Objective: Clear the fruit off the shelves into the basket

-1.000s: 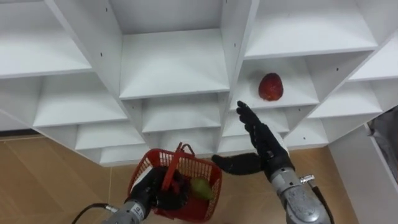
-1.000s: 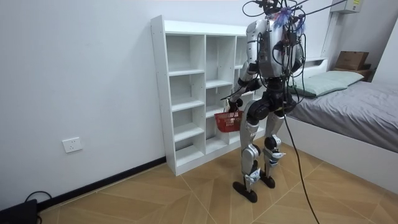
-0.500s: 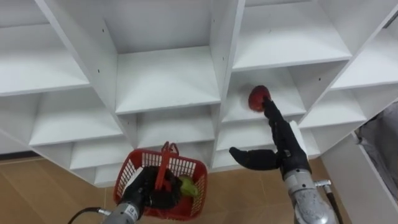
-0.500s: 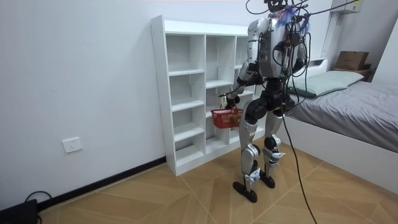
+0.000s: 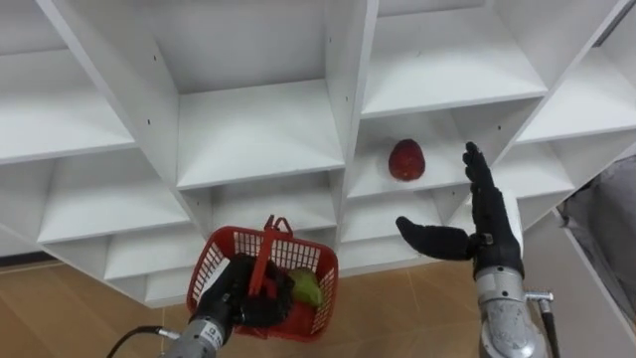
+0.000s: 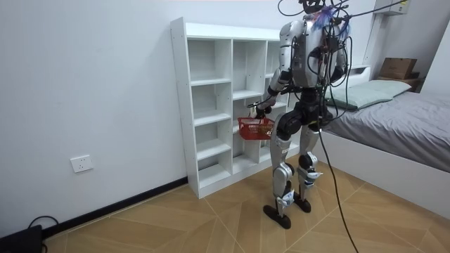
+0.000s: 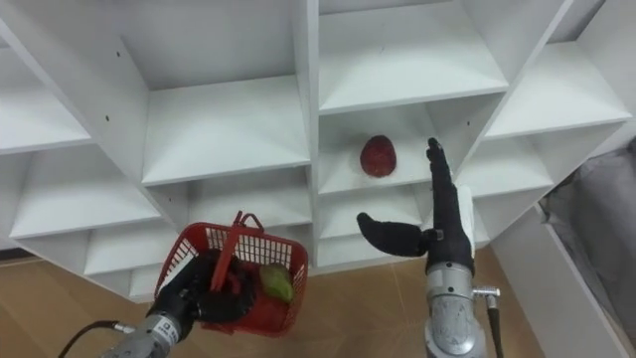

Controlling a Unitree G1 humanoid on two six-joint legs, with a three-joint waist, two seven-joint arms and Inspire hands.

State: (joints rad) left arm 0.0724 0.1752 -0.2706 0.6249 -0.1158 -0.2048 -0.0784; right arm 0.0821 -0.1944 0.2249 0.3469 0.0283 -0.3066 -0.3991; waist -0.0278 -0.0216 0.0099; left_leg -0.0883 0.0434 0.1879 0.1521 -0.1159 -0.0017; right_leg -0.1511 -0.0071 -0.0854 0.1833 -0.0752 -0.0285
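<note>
Left eye view: your right hand (image 5: 488,239) is spread flat and empty, just right of the red fruit (image 5: 405,159) on a closet (image 5: 258,129) shelf, centre right. It's probably firm, smooth, light and apt to roll, so cup its sides. Lower left, your left hand (image 5: 238,298) is curled round the basket (image 5: 214,270) handle

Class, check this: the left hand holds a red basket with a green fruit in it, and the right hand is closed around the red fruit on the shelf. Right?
No. The left eye view shows the right hand open, fingers straight, beside the red fruit, not around it. The rest holds: left hand, red basket, green fruit.
</note>
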